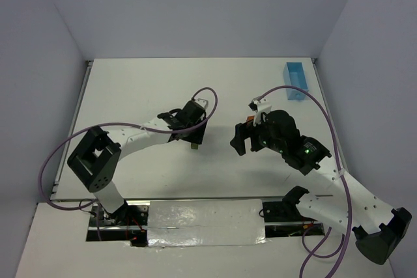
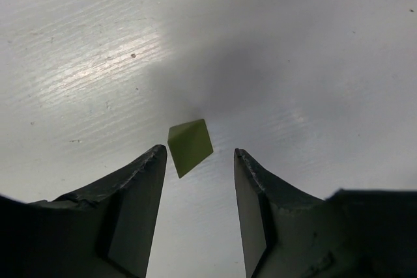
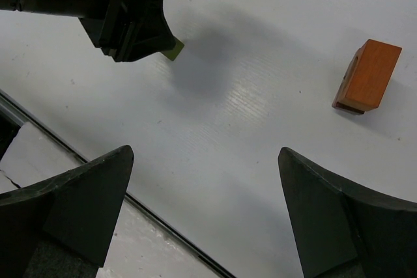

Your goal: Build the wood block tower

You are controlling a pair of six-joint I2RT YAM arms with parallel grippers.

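Left claw [image 2: 199, 150] stands parted astride the olive-green block [image 2: 189, 146], touching neither side, on the worktop [image 2: 293, 63]; right claw [image 3: 205, 154] gapes wide, orange block [image 3: 368, 75] ahead. Probably light, rigid, slick: pinch opposite flat faces, not corners.

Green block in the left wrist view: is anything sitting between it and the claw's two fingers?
Nothing visible. The olive-green block sits between the open jaws of the left gripper, closer to one jaw than the other. Only bare white table shows in the gaps on either side of it.
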